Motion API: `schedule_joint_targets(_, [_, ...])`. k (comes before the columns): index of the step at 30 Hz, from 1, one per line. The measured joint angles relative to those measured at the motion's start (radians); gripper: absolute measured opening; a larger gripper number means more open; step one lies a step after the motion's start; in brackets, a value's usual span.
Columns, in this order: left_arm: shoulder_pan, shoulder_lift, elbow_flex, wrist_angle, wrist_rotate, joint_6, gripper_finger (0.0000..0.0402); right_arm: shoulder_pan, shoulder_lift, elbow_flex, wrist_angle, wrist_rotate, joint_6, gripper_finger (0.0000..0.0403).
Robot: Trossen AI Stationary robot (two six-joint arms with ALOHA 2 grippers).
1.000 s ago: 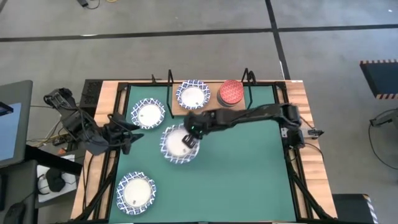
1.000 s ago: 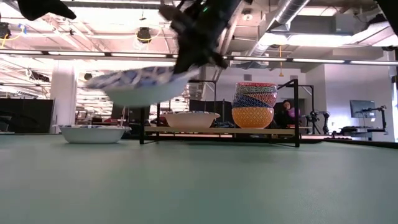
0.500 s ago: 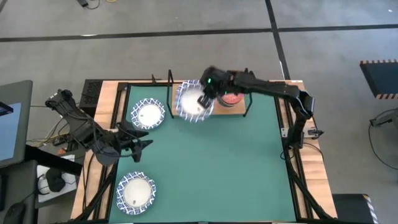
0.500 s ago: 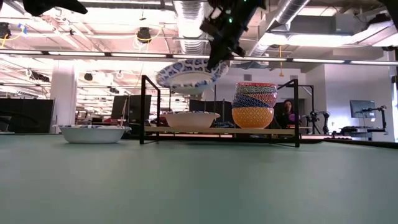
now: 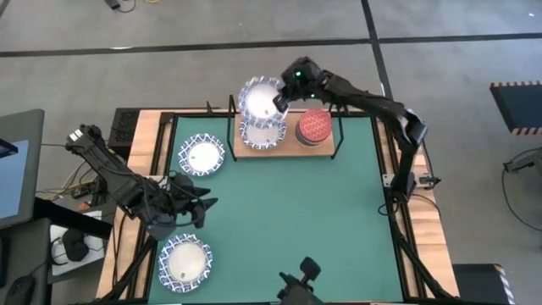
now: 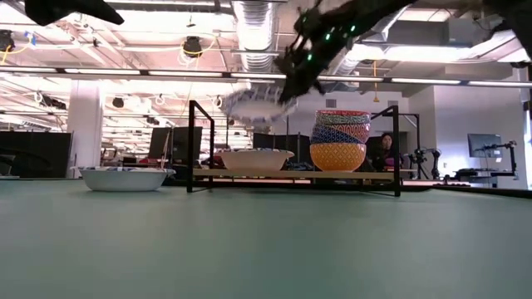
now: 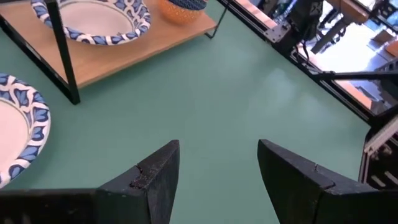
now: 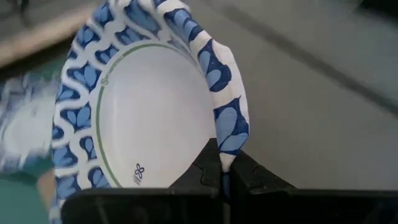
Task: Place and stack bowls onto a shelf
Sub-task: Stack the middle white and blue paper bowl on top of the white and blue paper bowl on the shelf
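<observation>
My right gripper (image 5: 284,95) is shut on a white bowl with a blue-patterned rim (image 5: 259,98) and holds it in the air over the shelf's left half. A like bowl (image 5: 261,132) rests on the shelf's wooden board (image 5: 286,151) below it. To its right on the board stands a stack of coloured bowls (image 6: 339,139), red one on top (image 5: 315,126). Two more white-and-blue bowls sit on the green mat, one near the shelf (image 5: 201,156) and one by the near left corner (image 5: 185,260). My left gripper (image 5: 200,210) is open over the mat between them. My right gripper pinches the bowl's rim (image 8: 227,148) between its two fingers, one on the inner side and one on the outer. The bowl is lifted clear and tilted (image 6: 252,104), above the bowl on the shelf.
The shelf's black wire frame (image 6: 193,143) rises at its corners and along its top. The green mat (image 5: 305,220) lies bare right of the left gripper. A dark object (image 5: 301,284) sits at the near edge.
My right gripper has carried the bowl from over the mat's middle up and toward the far edge, until it hangs over the shelf's left bowl, tilted more than before. My left gripper has drifted toward the near edge and a little right.
</observation>
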Motion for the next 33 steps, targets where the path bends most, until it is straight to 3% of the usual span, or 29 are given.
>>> schedule_joint_targets(8, [0.0, 0.004, 0.001, 0.001, -0.006, -0.049, 0.0201, -0.01, 0.12, -0.002, 0.012, -0.094, -0.007, 0.002])
schedule_joint_targets(19, [0.007, 0.003, 0.002, -0.005, -0.028, -0.005, 0.0201, -0.059, 0.128, -0.001, -0.018, -0.264, -0.011, 0.002])
schedule_joint_targets(25, [0.04, 0.002, 0.002, -0.005, -0.021, 0.034, 0.0201, -0.049, 0.159, -0.002, -0.039, -0.294, -0.022, 0.0021])
schedule_joint_targets(33, [0.051, 0.002, 0.002, -0.003, 0.024, 0.031, 0.0201, -0.031, 0.159, -0.002, -0.027, -0.292, -0.017, 0.0074])
